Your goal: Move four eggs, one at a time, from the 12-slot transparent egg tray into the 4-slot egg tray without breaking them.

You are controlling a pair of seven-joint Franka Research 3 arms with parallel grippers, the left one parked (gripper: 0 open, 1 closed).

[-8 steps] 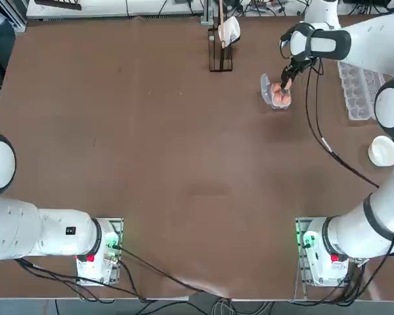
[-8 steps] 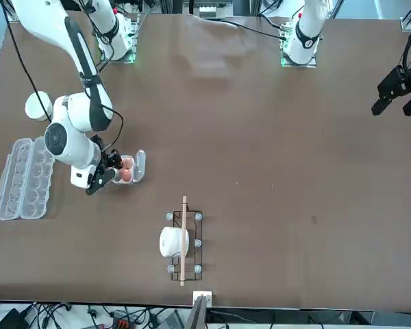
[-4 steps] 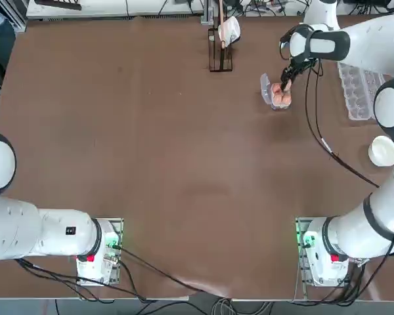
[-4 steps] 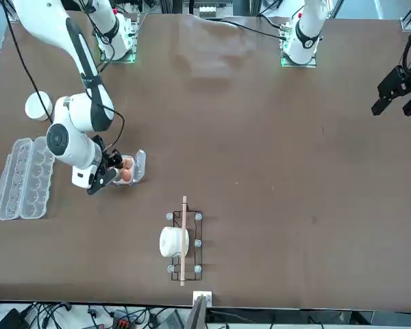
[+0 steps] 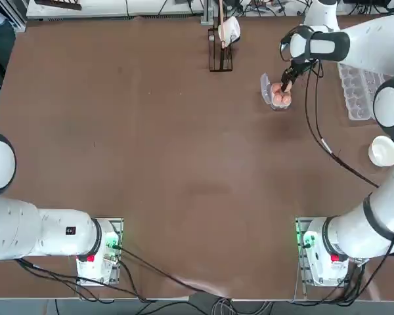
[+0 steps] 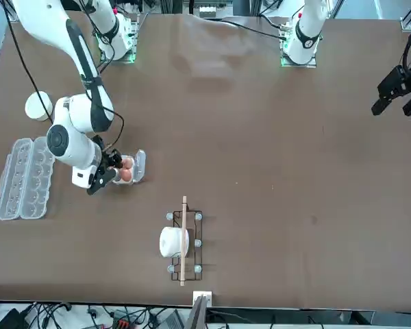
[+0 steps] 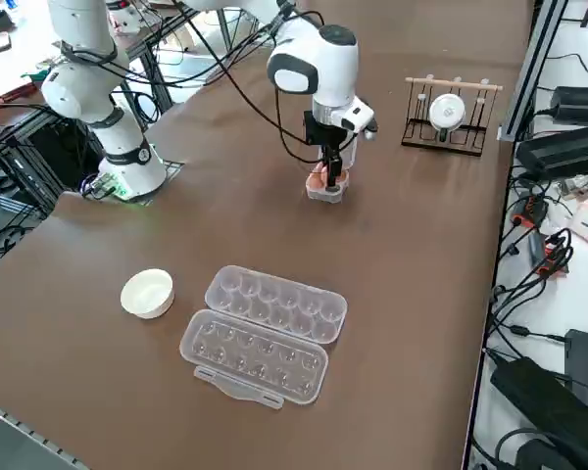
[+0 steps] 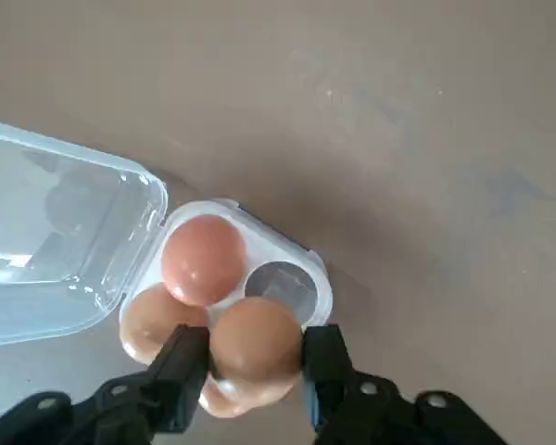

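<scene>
The egg (image 8: 256, 340) sits between my fingers (image 8: 185, 363), clamped lightly at its widest part so the shell bears no sharp load. My right gripper (image 8: 247, 371) hangs directly over the 4-slot egg tray (image 8: 317, 278), which lies just below my fingertips. Three more eggs rest there: one in the cup beyond my fingers (image 8: 202, 258), one beside the outer face of one finger (image 8: 146, 320), and another (image 8: 233, 399) showing just under the held egg. One cup (image 8: 280, 284) stands empty just past the held egg, so I judge that is where this one belongs. The tray's clear lid (image 8: 56, 241) stands tilted up to one side, out of my way. The 12-slot transparent egg tray (image 7: 265, 333) lies well apart, empty and open beside a white bowl (image 7: 147, 293). Bare tabletop (image 5: 184, 131) surrounds me, and the wooden rack (image 5: 220, 39) stands clear.
</scene>
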